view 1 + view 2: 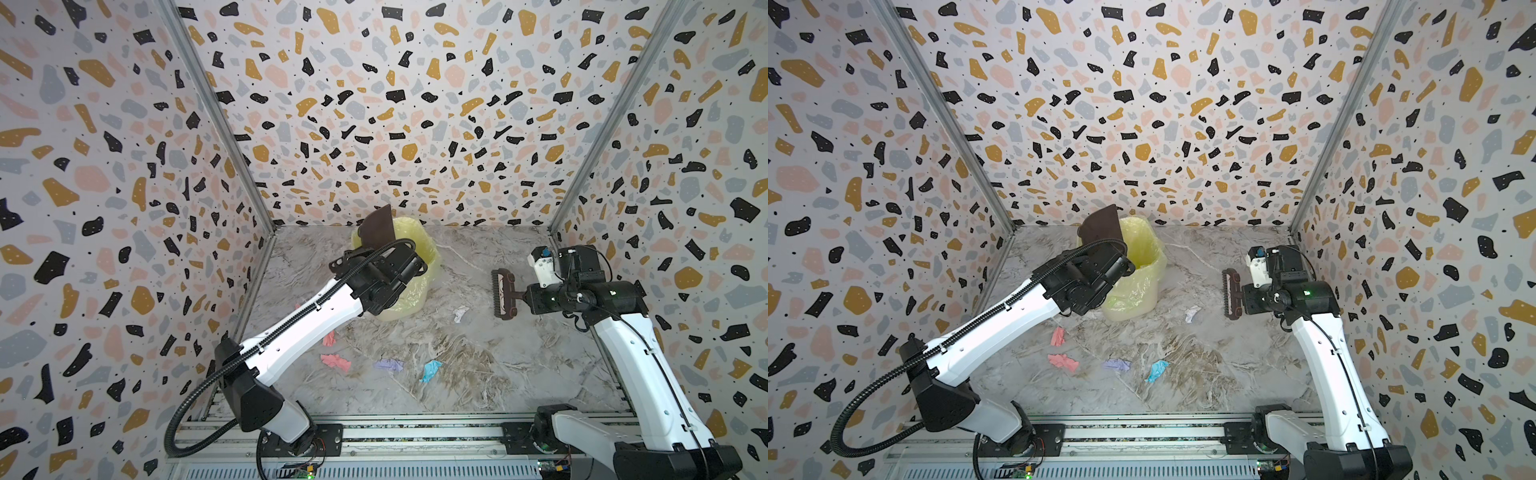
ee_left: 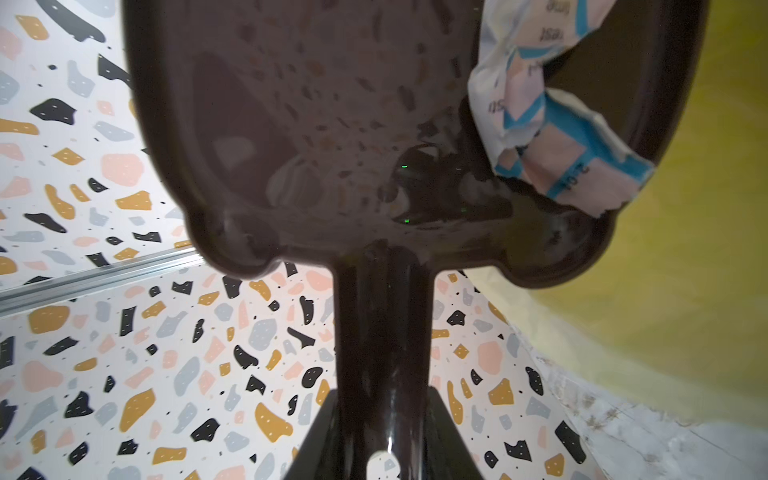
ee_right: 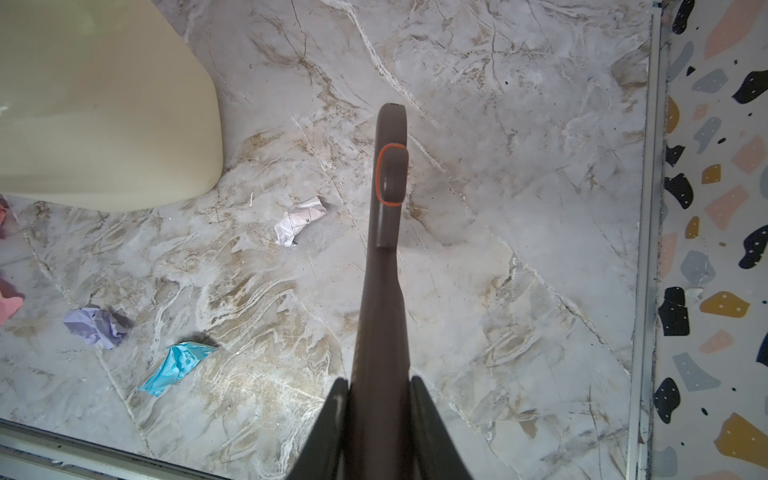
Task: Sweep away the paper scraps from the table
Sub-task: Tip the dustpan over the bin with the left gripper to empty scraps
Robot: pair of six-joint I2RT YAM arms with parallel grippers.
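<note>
Left wrist view cuts off the front lip of the dustpan [image 2: 291, 124] at the frame's edge, and its glossy brown floor mirrors the speckled walls [image 2: 124, 374]. One crumpled printed scrap [image 2: 552, 124] in white, pink and blue lies against the pan's side wall, with the yellow liner [image 2: 685, 208] behind it. The left gripper [image 2: 382, 395] is clamped narrowly on the dustpan's handle; in both top views its jaws are hidden behind the wrist. The left arm reaches toward the back wall and holds the dustpan tilted up over the bin [image 1: 419, 286], whose inside cannot be made out. The right arm rises from its base with its wrist bent toward the middle, and the right gripper [image 3: 378, 382] is closed tight around the handle of the brush [image 3: 384, 291]. Its bristles are out of sight in the right wrist view, and they do not touch the table [image 1: 519, 365]. Other paper scraps [image 1: 1116, 365] lie loose on the table: a white scrap [image 1: 460, 313] near the brush head, a blue scrap [image 1: 430, 370], a lilac scrap [image 1: 388, 365], a pink scrap [image 1: 336, 360], and another pink bit [image 1: 329, 338] partly hidden by the left arm.
</note>
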